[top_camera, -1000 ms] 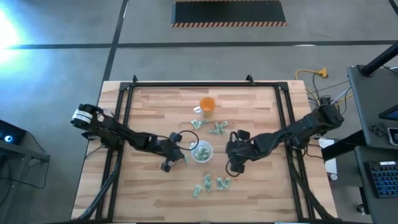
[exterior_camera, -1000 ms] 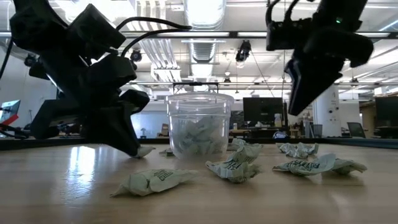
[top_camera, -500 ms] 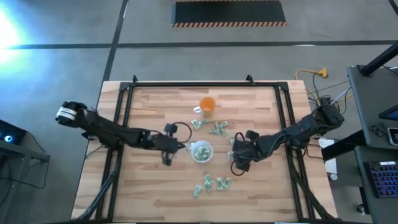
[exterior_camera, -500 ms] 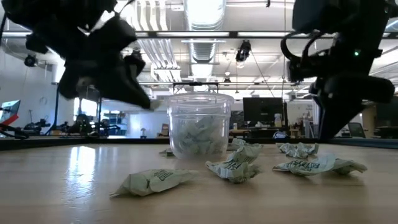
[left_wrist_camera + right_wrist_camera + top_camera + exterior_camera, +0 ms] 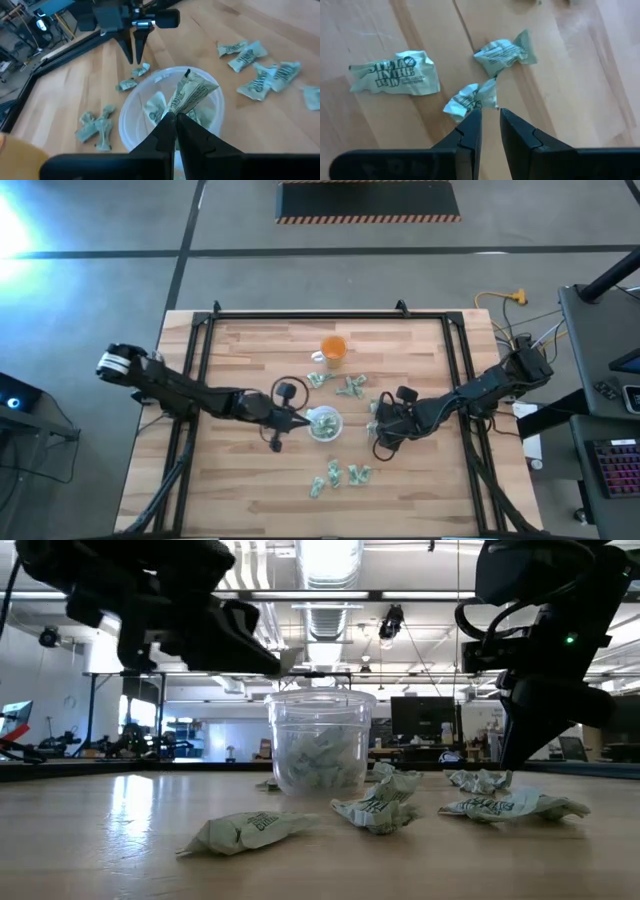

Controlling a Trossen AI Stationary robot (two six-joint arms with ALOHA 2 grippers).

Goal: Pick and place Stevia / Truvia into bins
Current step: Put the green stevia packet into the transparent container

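Observation:
My left gripper (image 5: 175, 116) is shut on one crumpled pale green sachet (image 5: 194, 91) and hovers over the rim of the clear round cup (image 5: 323, 424), which stands on the table with several sachets inside. In the low view the left gripper (image 5: 283, 662) is just above the cup (image 5: 320, 745). My right gripper (image 5: 489, 113) (image 5: 377, 420) is open by a narrow gap, low over the table to the right of the cup. Its fingertips stand at a small crumpled sachet (image 5: 469, 100); whether they touch it I cannot tell. My left gripper pinches the sachet by one end (image 5: 176, 107) between its two fingers. The fingers come slanting down from the table's left side. The sachet is lifted clear and sticks out past the fingertips over the cup's opening (image 5: 150, 107).
An orange cup (image 5: 333, 350) stands toward the far edge. Loose sachets lie in front of the clear cup (image 5: 349, 386), near the front edge (image 5: 340, 475), and two more by the right gripper (image 5: 395, 74) (image 5: 504, 51). A black frame rail (image 5: 300, 317) borders the table.
My left gripper rose off the table with the sachet in its shut fingers and moved right, toward the cup, ending above its rim. My right gripper came down toward the table by the sachets right of the cup and shifted slightly toward the far edge.

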